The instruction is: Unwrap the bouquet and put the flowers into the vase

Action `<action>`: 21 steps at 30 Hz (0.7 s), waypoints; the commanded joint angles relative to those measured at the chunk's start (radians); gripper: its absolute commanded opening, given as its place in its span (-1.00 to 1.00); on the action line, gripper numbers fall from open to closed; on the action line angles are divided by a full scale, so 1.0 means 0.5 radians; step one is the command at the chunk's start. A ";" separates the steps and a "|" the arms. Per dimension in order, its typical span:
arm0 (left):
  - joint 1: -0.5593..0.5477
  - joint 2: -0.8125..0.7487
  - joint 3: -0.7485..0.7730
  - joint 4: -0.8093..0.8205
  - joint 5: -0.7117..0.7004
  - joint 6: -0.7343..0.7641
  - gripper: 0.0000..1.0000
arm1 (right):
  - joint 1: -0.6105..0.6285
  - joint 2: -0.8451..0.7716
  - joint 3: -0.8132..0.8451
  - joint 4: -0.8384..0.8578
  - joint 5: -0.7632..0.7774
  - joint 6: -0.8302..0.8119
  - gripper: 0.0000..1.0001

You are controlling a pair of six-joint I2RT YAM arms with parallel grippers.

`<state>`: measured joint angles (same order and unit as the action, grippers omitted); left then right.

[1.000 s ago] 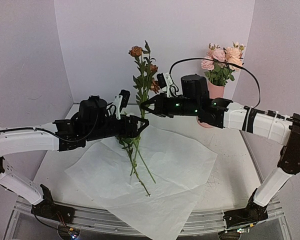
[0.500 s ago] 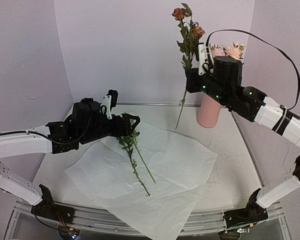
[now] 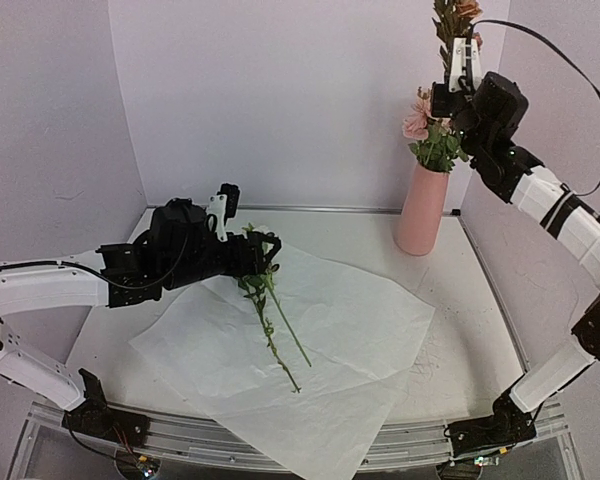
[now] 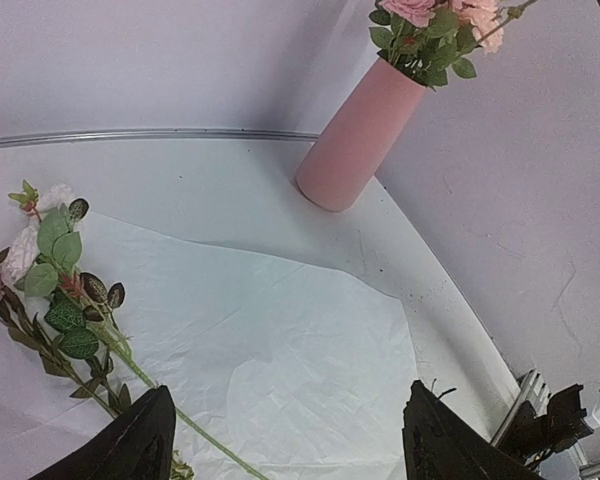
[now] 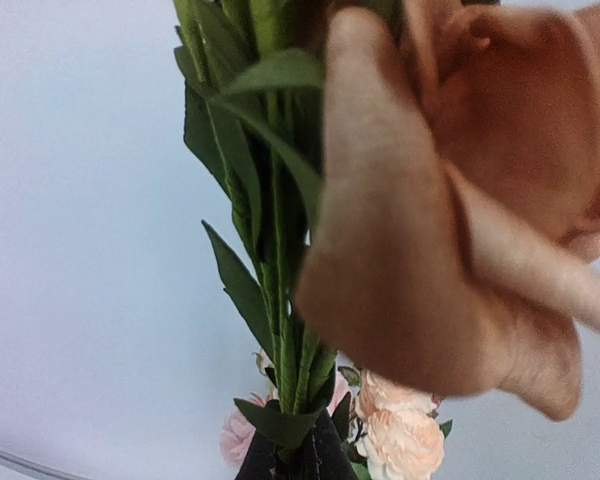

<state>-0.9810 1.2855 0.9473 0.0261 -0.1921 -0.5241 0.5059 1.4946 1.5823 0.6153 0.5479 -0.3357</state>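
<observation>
The tall pink vase [image 3: 419, 212] [image 4: 358, 139] stands at the back right with pink roses [image 3: 416, 124] in its mouth. High above it, my right gripper [image 3: 444, 100] [image 5: 294, 458] is shut on the green stem of a brownish rose [image 5: 480, 190] [image 3: 461, 10], held upright. The stem's lower end is lost among the leaves at the vase's mouth. More flowers [image 3: 267, 300] [image 4: 62, 290] lie on the unfolded white paper [image 3: 340, 330] [image 4: 280, 330]. My left gripper [image 3: 268, 252] [image 4: 290, 452] hovers open just over their heads, with nothing between its fingers.
The paper's front corner hangs over the table's near edge [image 3: 310, 455]. White walls close in the back and both sides, and the vase stands near the right wall. A black cable [image 3: 570, 65] arches over the right arm.
My right gripper carried the brownish rose up and to the right, from the middle to above the vase. My left gripper let go, opened wider and stayed over the stems on the paper.
</observation>
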 commanded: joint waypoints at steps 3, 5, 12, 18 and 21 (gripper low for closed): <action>-0.001 0.038 0.122 -0.010 -0.029 0.037 0.58 | -0.058 0.221 0.184 0.430 -0.119 -0.349 -1.00; -0.003 0.048 0.133 -0.016 -0.042 0.048 0.58 | -0.081 0.260 0.197 0.476 -0.132 -0.382 -1.00; -0.002 0.097 0.206 -0.040 -0.074 0.089 0.58 | -0.195 0.326 0.172 0.550 -0.207 -0.344 -1.00; -0.001 0.161 0.266 -0.040 -0.095 0.110 0.57 | -0.306 0.378 0.033 0.747 -0.276 -0.256 -1.00; 0.000 0.192 0.287 -0.055 -0.099 0.112 0.57 | -0.350 0.389 -0.056 0.826 -0.313 -0.207 -1.00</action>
<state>-0.9810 1.3607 1.0327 -0.0008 -0.2181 -0.4918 0.3562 1.6703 1.5970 0.8744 0.4219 -0.4818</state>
